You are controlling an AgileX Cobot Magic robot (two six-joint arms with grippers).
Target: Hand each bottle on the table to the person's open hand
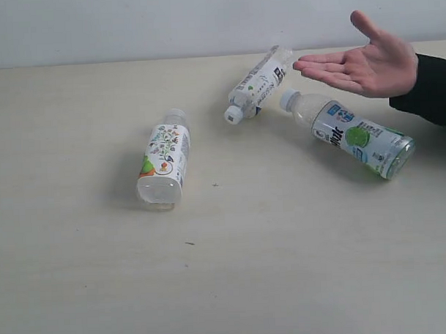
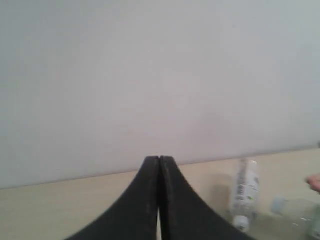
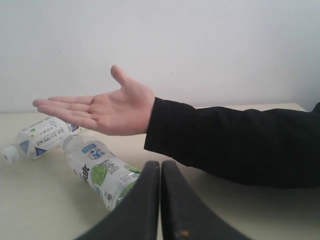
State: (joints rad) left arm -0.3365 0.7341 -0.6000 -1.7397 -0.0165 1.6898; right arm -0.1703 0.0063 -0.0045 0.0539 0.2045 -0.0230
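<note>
So the robot is between pickups here, nothing in either hand. The left hand (image 2: 159, 159) has its jaws pressed flat together with nothing between them, and the right hand (image 3: 160, 163) is the same, closed and empty. Neither arm shows up in the exterior view at all, but only the right one is still; the left is on the move.

Three bottles lie on their sides on the bench (image 1: 285, 275). The floral-label bottle (image 1: 164, 158) is off on the left by itself, well apart from the others. The white-black label bottle (image 1: 258, 84) is near the back, cap pointing toward the front. The green-fruit bottle (image 1: 354, 137) is on the right. A fourth bottle isn't visible anywhere. The person's palm (image 1: 366, 63) is held out flat and face up above the bench on the right, fingertips over the far end of the white-black one, with the green-fruit bottle lying just in front of it.

The step in hand looks like choosing and reaching for the next bottle. The green-fruit one seems the obvious pick for the right hand, since it sits right in front of that wrist camera and next to the palm. For that, the jaws need to open wide first, then come down across the bottle's body rather than along it. Being round, clear plastic and on its side, it'll probably roll if nudged off-centre.
</note>
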